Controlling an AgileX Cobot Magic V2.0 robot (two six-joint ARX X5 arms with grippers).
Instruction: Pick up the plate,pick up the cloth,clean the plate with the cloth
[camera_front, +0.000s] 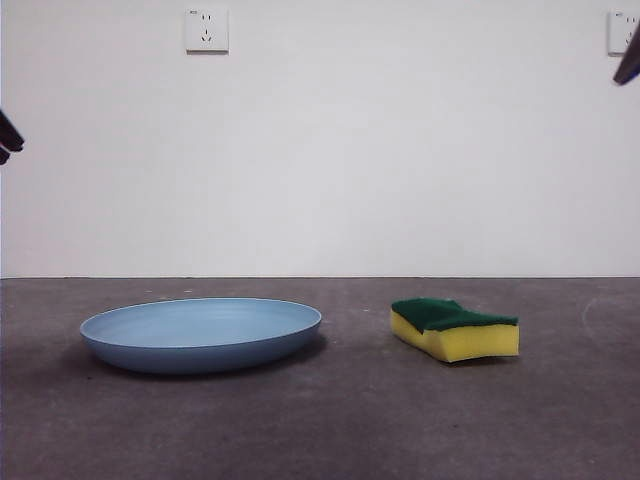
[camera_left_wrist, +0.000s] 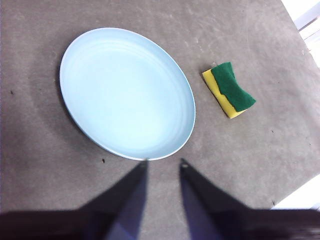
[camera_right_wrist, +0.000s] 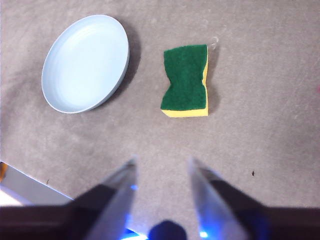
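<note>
Front view: a white wall (camera_front: 400, 150) with two sockets backs a grey table (camera_front: 320, 420). The plate (camera_front: 200, 334) lies flat beside the cloth (camera_front: 455, 328), a yellow sponge with its green layer up, the two apart. Only dark arm tips show at the upper side edges; the view does not tell which is which.

Left wrist view: the left gripper (camera_left_wrist: 163, 164) hangs above the table, jaws apart and empty. The plate (camera_left_wrist: 125, 92) lies just ahead of the tips, its near rim closest and its long axis slanting across the jaw line; the cloth (camera_left_wrist: 229, 89) is farther off.

Right wrist view: the right gripper (camera_right_wrist: 162, 162) hovers with jaws spread, holding nothing. The cloth (camera_right_wrist: 186, 80) lies ahead of them, long axis running away from the tips; the plate (camera_right_wrist: 86, 62) sits off to the side. Each arm is thus nearer its own object. Both gripper bodies are cut off.
</note>
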